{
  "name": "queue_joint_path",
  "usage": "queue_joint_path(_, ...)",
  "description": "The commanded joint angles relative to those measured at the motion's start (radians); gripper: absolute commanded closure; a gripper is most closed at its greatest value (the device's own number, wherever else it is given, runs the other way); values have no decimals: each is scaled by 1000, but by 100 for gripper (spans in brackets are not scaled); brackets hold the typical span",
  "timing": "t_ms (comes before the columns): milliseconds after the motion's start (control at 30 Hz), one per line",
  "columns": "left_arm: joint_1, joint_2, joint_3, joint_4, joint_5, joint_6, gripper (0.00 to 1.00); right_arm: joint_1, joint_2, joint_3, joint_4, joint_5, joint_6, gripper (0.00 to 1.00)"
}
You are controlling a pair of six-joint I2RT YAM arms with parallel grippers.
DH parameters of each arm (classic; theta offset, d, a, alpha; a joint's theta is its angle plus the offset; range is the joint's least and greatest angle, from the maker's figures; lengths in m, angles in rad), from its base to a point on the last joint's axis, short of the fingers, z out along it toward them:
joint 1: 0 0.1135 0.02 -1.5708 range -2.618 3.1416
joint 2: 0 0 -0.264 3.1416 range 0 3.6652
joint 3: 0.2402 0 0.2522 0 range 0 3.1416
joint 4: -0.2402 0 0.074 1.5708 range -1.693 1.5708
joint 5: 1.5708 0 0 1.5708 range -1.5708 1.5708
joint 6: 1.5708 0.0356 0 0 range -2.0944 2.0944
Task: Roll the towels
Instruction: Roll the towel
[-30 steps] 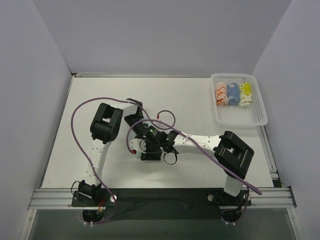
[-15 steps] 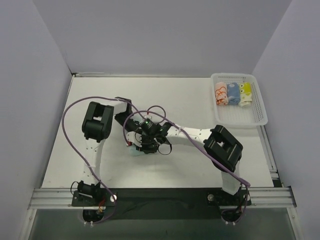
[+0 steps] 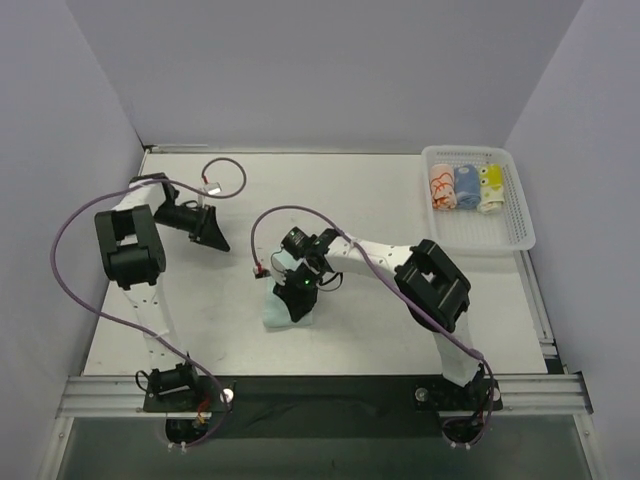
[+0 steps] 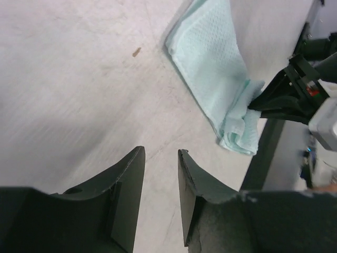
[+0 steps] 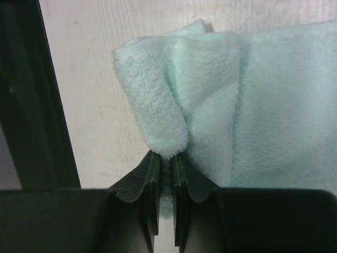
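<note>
The mint-green towel lies on the desk, towards the near edge and a little left of the middle. The right claw is clamped on one end of it. Its two fingers are pressed nearly together with a thick fold of terry cloth pinched between the tips. That end is bunched into a loose, rounded lump just above the fingertips (more a crumpled fold than a tidy roll). The rest of the towel spreads flat on the desk beyond it. From above, the right arm reaches in from its base and bends back, so the claw comes down onto the towel's right side.

The left claw is well apart from the towel, off towards the left part of the desk. Its fingers stand parted with a clear gap, and only bare desk shows between them; it holds nothing. Its own camera sees the towel at a distance, with the bunched end lying against the dark tips of the right claw.

At the far right corner sits a white slotted basket. Three rolled towels lie in it side by side: a white-and-orange one, a blue one and a yellow one.
</note>
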Motion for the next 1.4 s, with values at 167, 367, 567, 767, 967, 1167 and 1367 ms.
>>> queue_joint_path(167, 116, -507, -283, 385, -47, -219, 56, -79, 114, 80, -115, -199, 81, 100)
queue_joint_path(367, 105, -883, -600, 502, -139, -56, 41, -120, 228, 175, -168, -277, 112, 100)
queue_joint_path(567, -47, -1192, -859, 495, -246, 170, 35, -169, 317, 249, -203, -371, 152, 100)
queue_joint_path(767, -386, -1309, -984, 536, -296, 236, 33, -194, 349, 258, -203, -409, 158, 100)
queue_joint_path(967, -663, -1257, -1062, 752, -417, 106, 34, -201, 363, 263, -202, -424, 160, 100)
queue_joint_path(1167, -774, -1165, -1094, 930, -486, 61, 34, -212, 378, 266, -203, -425, 166, 100)
queue_joint_path(1367, -817, -1048, -1137, 1088, -570, 29, 36, -217, 371, 266, -203, -417, 174, 100)
